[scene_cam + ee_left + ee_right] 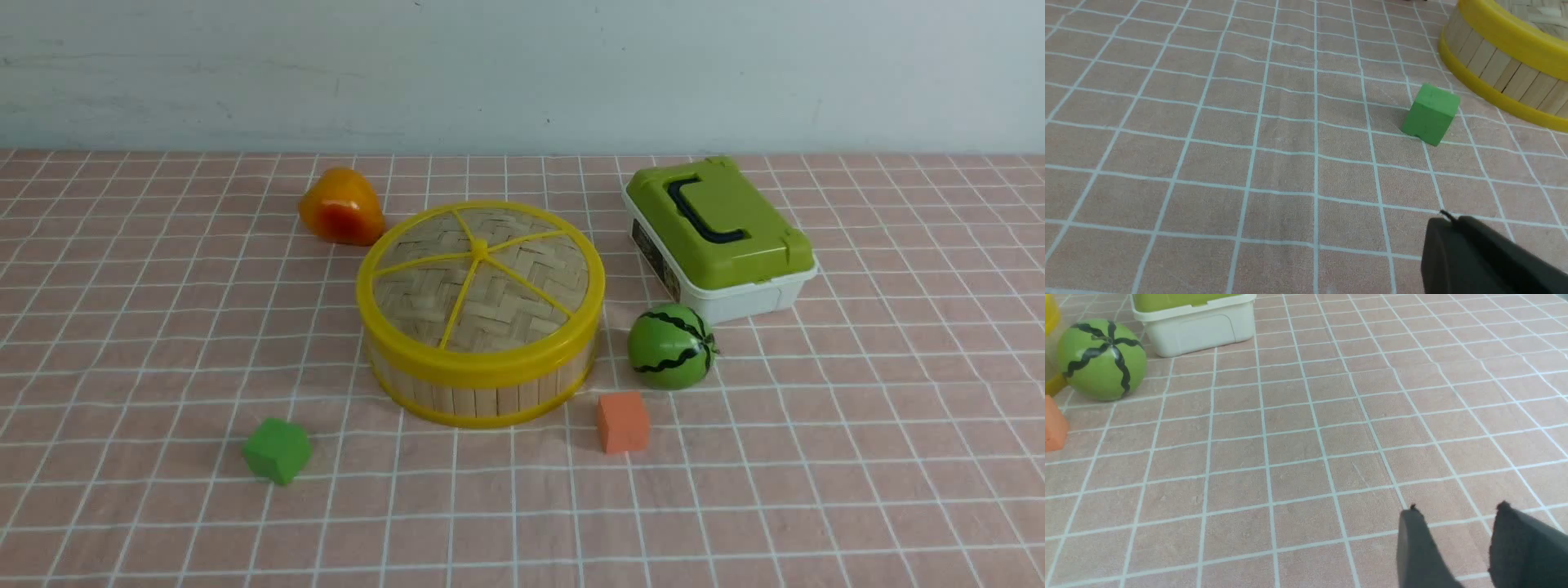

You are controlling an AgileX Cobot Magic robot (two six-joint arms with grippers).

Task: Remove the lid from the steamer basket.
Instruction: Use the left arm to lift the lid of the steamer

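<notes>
The steamer basket [482, 398] stands at the centre of the front view on a pink checked tablecloth [816, 490]. The lid [482, 273] sits squarely on it, yellow rim on yellow rim, with its 5 spokes meeting at the knob. An orange-yellow toy fruit [340, 207] lies to the upper left of the basket, and a green cube [277, 449] to its lower left. An orange cube [623, 420] sits at its lower right, with a toy watermelon [671, 346] on the right. A white box with a green lid [718, 237] is at the upper right. Neither arm appears in the front view.

In the left wrist view the left gripper [1453, 222] has its 2 dark fingers pressed together with no gap, holding nothing. The green cube lies between it and the basket wall, which is well apart from the fingertips. In the right wrist view the right gripper [1458, 506] has its 2 fingers parted, with bare cloth between them. The watermelon and the white box lie well apart from it. Only a yellow sliver of the basket shows beside the watermelon at the frame's edge.
</notes>
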